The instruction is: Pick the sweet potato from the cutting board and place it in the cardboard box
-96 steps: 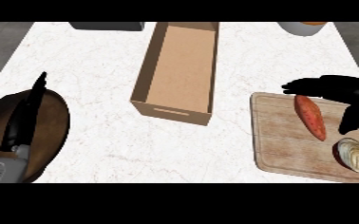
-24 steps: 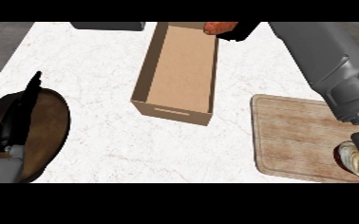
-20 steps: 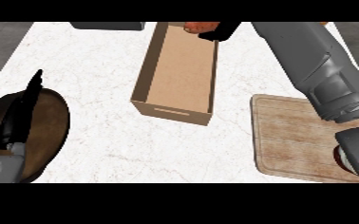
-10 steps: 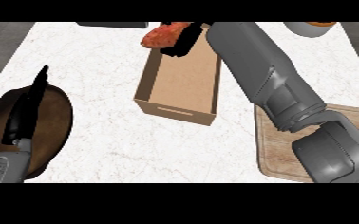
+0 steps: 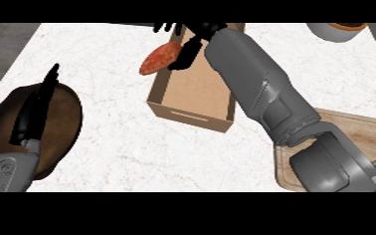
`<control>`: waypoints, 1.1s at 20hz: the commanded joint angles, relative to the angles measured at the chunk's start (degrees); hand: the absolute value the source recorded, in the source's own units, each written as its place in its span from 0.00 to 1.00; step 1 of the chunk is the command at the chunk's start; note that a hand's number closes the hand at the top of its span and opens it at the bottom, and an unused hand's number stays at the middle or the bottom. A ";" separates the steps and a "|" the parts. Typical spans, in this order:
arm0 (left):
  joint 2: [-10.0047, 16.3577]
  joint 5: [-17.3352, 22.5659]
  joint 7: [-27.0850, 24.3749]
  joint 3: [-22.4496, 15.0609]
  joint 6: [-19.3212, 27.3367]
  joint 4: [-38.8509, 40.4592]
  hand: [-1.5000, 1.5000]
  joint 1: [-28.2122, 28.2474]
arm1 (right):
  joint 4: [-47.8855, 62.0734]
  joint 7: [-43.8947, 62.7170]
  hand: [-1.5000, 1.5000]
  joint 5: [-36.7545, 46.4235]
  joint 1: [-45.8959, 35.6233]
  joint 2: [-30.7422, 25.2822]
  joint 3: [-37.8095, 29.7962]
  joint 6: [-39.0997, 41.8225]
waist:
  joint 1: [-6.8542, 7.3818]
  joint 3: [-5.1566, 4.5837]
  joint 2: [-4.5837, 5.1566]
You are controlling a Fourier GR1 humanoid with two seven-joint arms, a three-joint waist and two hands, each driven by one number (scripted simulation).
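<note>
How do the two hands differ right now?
The right hand is stretched out above the box's far end, while the left hand rests at the view's lower left. The right hand has the sweet potato at it, above the box's left wall; the left hand is open, fingers up, with nothing in it. Both are black.

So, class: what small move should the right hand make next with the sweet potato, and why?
Probably shift the right hand slightly rightward before letting go: the sweet potato hangs over the left wall of the cardboard box, not squarely above its floor, so released here it might fall outside.
</note>
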 commanded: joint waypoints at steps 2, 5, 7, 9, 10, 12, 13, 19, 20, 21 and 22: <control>1.00 -0.38 -0.80 0.27 -0.93 0.91 0.50 -0.75 | 0.19 1.08 0.00 -0.65 0.93 0.48 -0.52 1.01 | 1.22 -0.01 0.54; 0.84 0.96 1.59 0.92 -1.77 -0.49 0.50 -1.93 | -1.40 -1.19 0.00 -2.62 2.07 0.49 -2.33 1.69 | 0.09 0.07 -0.04; -0.95 -0.44 0.54 -0.30 0.02 -0.27 0.50 -0.33 | -2.78 -1.53 0.00 -4.45 1.60 0.49 -3.93 -0.80 | 1.04 0.05 0.16; 0.22 0.36 -0.19 0.43 -1.39 -0.14 0.50 -0.68 | -3.47 -6.71 0.00 -5.42 4.61 0.50 -5.02 -2.30 | 0.44 0.09 0.31; -1.26 -0.79 1.13 -0.35 0.27 0.51 0.50 -1.58 | -3.86 -5.85 0.00 -6.74 3.23 0.50 -6.31 -2.08 | 0.14 0.09 0.28; 0.26 0.15 -0.32 0.62 -1.16 -0.35 0.50 -0.07 | -4.06 -6.46 0.00 -9.17 3.87 0.50 -8.89 -3.26 | 0.14 0.09 0.06; -0.85 -0.55 0.75 0.27 0.04 0.87 0.50 -1.03 | -4.03 -5.79 0.00 -10.73 2.80 0.48 -10.74 -2.17 | -0.51 0.09 0.27; -0.89 -0.54 1.61 0.28 0.22 -2.65 0.50 1.84 | -3.80 -7.99 0.00 -15.11 3.40 -7.74 -15.64 5.51 | -0.38 0.16 0.01; -0.39 -1.54 1.17 0.08 0.48 -1.70 0.50 0.11 | -3.35 -8.71 0.00 -15.38 4.21 -8.42 -15.99 6.27 | -0.45 0.15 0.44; -0.71 -0.61 0.93 0.37 -0.27 -0.64 0.50 0.01 | -3.73 -9.24 0.00 -16.20 3.71 -10.09 -16.86 8.15 | -0.48 0.13 0.60; -2.21 -2.58 0.71 -1.00 1.96 -1.17 0.50 1.49 | -3.01 -7.03 0.00 -16.34 2.61 -12.31 -17.11 9.97 | -0.37 0.13 0.49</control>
